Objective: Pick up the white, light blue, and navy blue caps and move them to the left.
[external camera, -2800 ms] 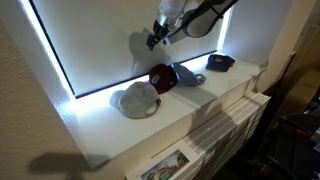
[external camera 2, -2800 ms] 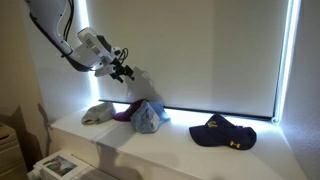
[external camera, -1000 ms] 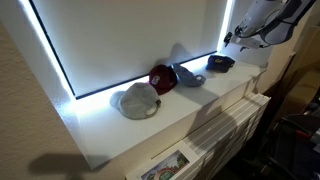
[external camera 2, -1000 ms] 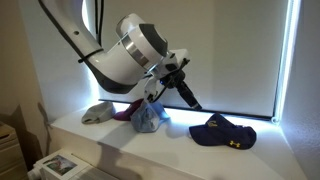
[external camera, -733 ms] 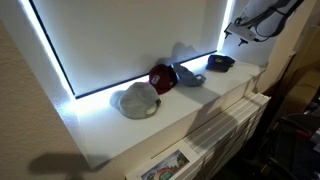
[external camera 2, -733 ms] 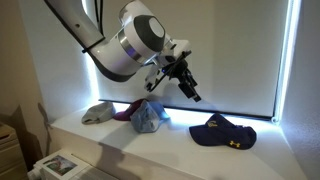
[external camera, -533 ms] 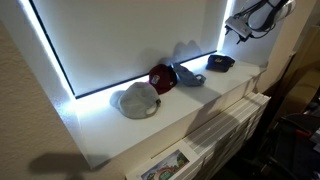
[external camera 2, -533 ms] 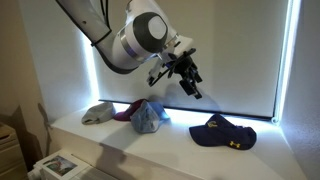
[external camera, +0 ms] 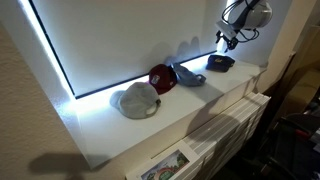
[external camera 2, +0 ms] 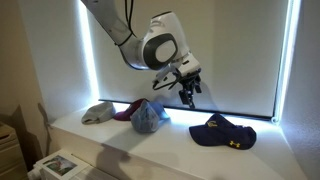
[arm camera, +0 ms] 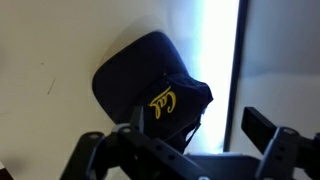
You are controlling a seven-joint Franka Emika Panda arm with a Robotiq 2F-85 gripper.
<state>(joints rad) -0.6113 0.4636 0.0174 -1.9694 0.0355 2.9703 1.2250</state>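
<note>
Your gripper (external camera 2: 187,92) hangs in the air above the white ledge (external camera 2: 150,152), touching nothing. In the wrist view its fingers (arm camera: 262,128) are spread wide with nothing between them, and the navy blue cap (arm camera: 150,85) lies below, its yellow "Cal" lettering facing the camera.

In both exterior views that navy blue cap (external camera 2: 222,132) sits alone at one end of the ledge, well apart from the other caps. In an exterior view your gripper (external camera: 222,41) hovers just above it.

The other three caps are grouped farther along:
- The light blue cap (external camera 2: 148,117) is the one nearest the navy cap.
- A maroon cap (external camera: 162,77) lies just beside the light blue one.
- The white cap (external camera: 135,100) lies beyond the maroon one.

A drawn window blind (external camera 2: 230,55) backs the ledge, with bright light at its edges.
</note>
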